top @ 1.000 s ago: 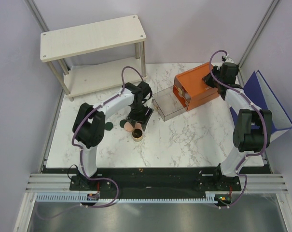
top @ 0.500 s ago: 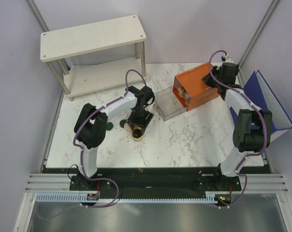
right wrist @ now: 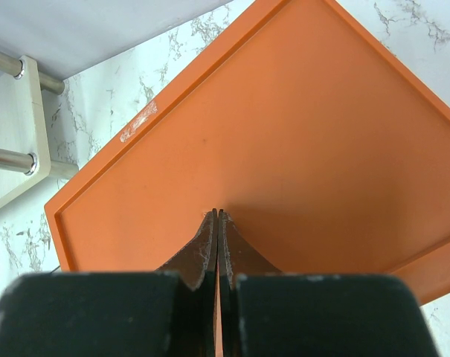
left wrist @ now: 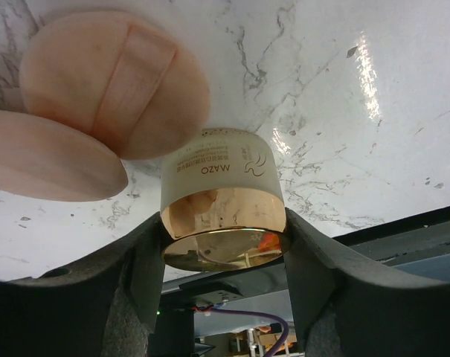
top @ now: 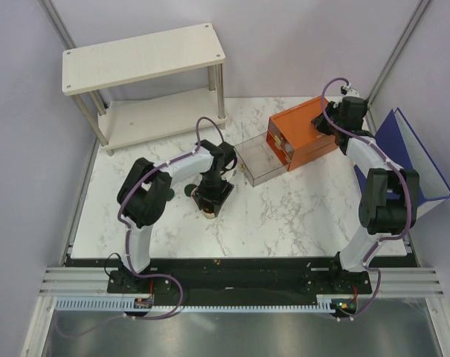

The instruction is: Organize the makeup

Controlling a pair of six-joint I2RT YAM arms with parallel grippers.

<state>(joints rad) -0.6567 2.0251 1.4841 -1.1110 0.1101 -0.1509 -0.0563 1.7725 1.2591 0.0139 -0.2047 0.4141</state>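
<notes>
A white marble-patterned bench (top: pixel 284 216) fills the middle of the scene. At its far left stands a pale two-tier shelf (top: pixel 143 56) on metal legs. An orange drawer box (top: pixel 303 132) sits far right, turned at an angle, with a strip of tape residue near one edge of its flat top. Its clear drawer (top: pixel 258 160) is pulled out toward the left. A dark blue folder-like bin (top: pixel 410 160) leans beyond the bench's right edge.

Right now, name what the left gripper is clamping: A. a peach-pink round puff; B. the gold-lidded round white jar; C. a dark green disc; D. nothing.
B: the left wrist view shows the left gripper pressing against both sides of the gold-lidded round white jar.
</notes>
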